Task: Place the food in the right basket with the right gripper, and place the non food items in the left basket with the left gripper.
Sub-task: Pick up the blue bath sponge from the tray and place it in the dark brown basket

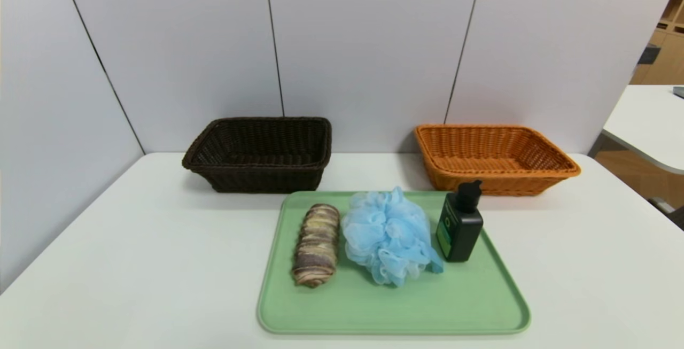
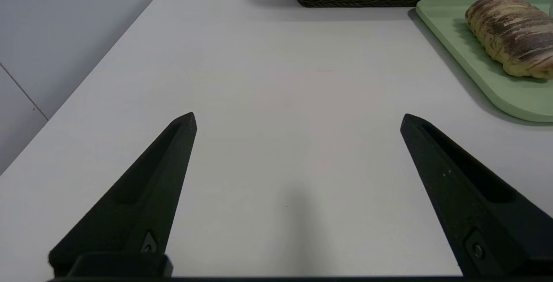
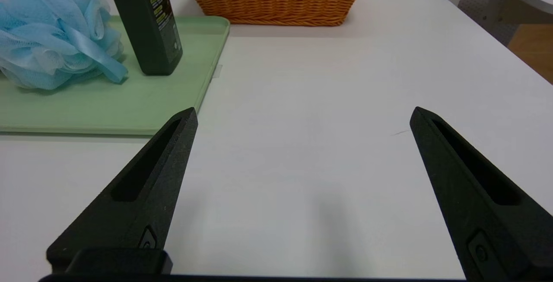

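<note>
Left gripper [image 2: 298, 118] and right gripper [image 3: 302, 113] level, jaws wide

Two baskets [image 1: 261, 152], one tray [image 1: 393, 306], one bread roll [image 1: 316, 243], one pouf [image 1: 389, 235], one bottle [image 1: 459, 224].

A pale green tray [image 1: 385, 306] with rounded corners lies flat on a white table [image 1: 133, 263]; grey wall panels [image 1: 363, 44] stand behind the table; a second white table [image 1: 649, 122] sits off to the right.
</note>
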